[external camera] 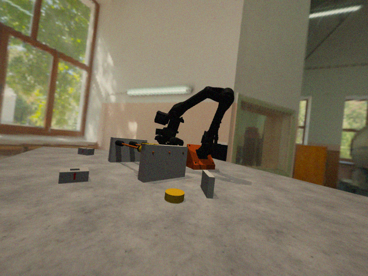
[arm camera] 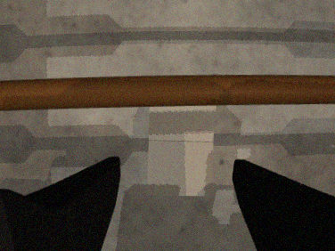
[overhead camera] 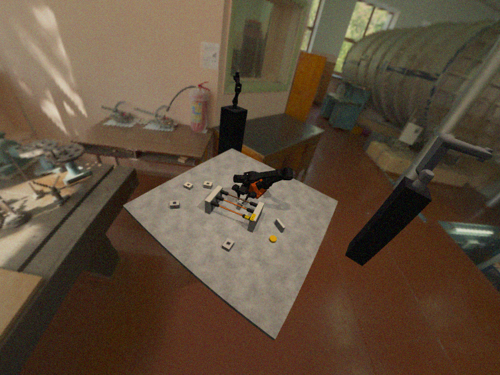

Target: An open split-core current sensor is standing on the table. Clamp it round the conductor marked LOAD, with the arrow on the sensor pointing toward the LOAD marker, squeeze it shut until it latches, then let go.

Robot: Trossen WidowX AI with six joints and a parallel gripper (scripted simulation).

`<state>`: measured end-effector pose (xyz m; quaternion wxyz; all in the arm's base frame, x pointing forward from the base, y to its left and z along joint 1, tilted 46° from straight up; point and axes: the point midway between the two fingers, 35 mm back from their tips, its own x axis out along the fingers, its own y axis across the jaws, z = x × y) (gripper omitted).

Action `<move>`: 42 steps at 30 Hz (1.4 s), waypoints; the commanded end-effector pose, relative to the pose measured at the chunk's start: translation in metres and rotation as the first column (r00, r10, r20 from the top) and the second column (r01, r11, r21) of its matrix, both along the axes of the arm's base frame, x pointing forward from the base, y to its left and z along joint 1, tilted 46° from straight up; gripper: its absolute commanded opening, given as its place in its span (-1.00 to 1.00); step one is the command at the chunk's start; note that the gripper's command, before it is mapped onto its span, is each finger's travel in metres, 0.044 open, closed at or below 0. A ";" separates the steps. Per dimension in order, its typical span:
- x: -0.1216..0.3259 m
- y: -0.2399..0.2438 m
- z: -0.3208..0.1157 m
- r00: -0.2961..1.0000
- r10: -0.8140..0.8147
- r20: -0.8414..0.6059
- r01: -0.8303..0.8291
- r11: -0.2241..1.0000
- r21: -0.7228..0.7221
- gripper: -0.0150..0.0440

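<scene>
Gripper (overhead camera: pixel 243 196) (external camera: pixel 169 142) (arm camera: pixel 177 167) down at the rack (overhead camera: pixel 213 197) (external camera: pixel 162 163), fingers partly open, grasping nothing, a gap on either side of the sensor (overhead camera: pixel 239 203) (arm camera: pixel 167 165); the sensor stands on the surface (overhead camera: pixel 258 278) (external camera: pixel 178 237) between the rack's end blocks, off the conductors; one conductor (arm camera: pixel 169 92) crosses the wrist view just beside the fingertips; contact with it, I cannot tell; the yellow disc (overhead camera: pixel 272 239) (external camera: pixel 174 195) lies outside the rack.

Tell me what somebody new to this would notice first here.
Probably the black arm, arching up from its orange base and reaching down at the rack of orange rods. Next, the bright yellow disc, lying on the table beside a thin upright grey block.
</scene>
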<state>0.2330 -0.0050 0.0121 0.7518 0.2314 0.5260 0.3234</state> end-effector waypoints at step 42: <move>-0.049 -0.012 -0.009 1.000 -0.004 -0.004 0.004 1.000 0.007 -0.40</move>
